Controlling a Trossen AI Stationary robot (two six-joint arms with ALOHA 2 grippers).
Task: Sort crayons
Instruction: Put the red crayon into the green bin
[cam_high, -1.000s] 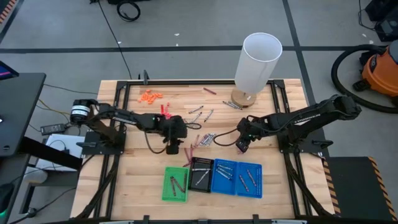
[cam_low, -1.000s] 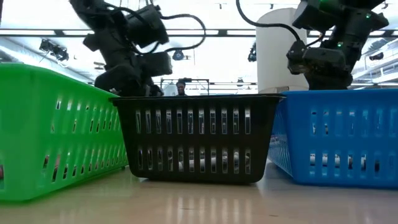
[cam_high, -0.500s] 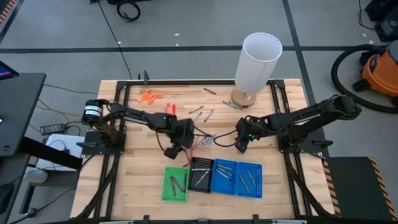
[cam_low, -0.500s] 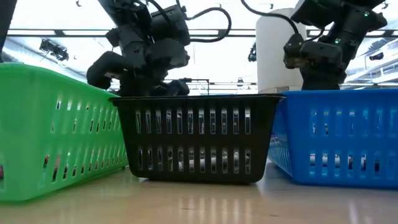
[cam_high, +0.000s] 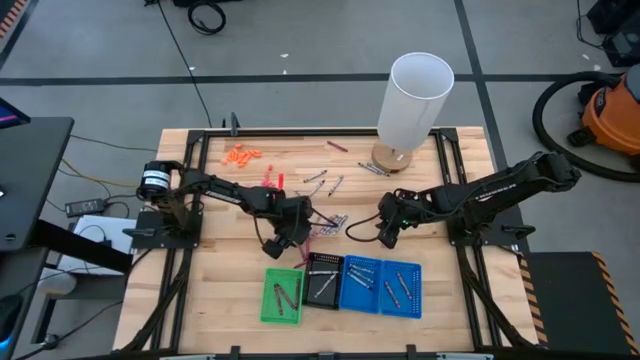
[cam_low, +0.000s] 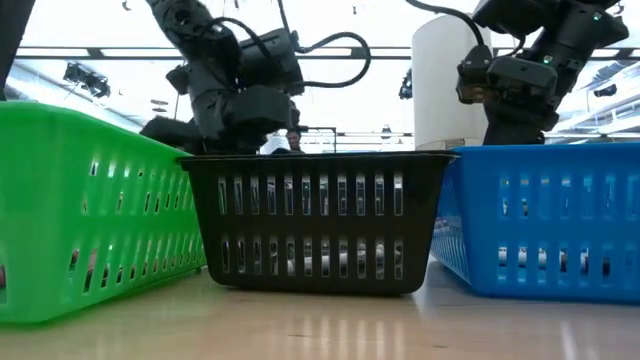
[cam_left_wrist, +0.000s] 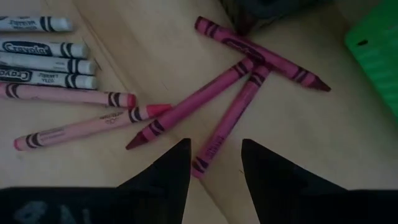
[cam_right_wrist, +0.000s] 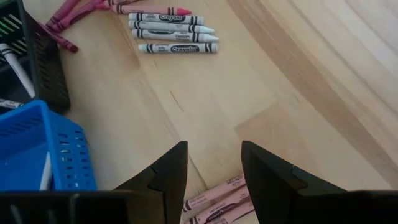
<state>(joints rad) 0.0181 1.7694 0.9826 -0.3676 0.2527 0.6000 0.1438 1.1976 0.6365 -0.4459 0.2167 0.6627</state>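
Several crayons lie flat on the wooden table. In the left wrist view I see three maroon crayons (cam_left_wrist: 249, 62) crossing each other, two pink ones (cam_left_wrist: 74, 112) and several white-wrapped ones (cam_left_wrist: 43, 50). My left gripper (cam_left_wrist: 214, 146) is open and slants down over the maroon ones, its fingers on either side of one crayon's end (cam_left_wrist: 205, 163) without plainly touching it. From above it is just beyond the black tray (cam_high: 283, 240). My right gripper (cam_right_wrist: 212, 149) is open above pink crayons (cam_right_wrist: 214, 205), right of the pile (cam_high: 385, 235). The white-wrapped ones (cam_right_wrist: 171, 28) lie beyond it.
Along the near side stand a green tray (cam_high: 282, 296), a black tray (cam_high: 323, 279) and two blue trays (cam_high: 380, 286), each holding crayons. More crayons (cam_high: 322, 181) lie farther back, near orange bits (cam_high: 241, 155) and red bits (cam_high: 268, 180). A tall white cylinder (cam_high: 412, 100) stands at the far right.
My left gripper has moved toward the table's near edge, sunk a little toward the maroon crayons and rolled about its own axis. It has stayed open. No crayon has moved.
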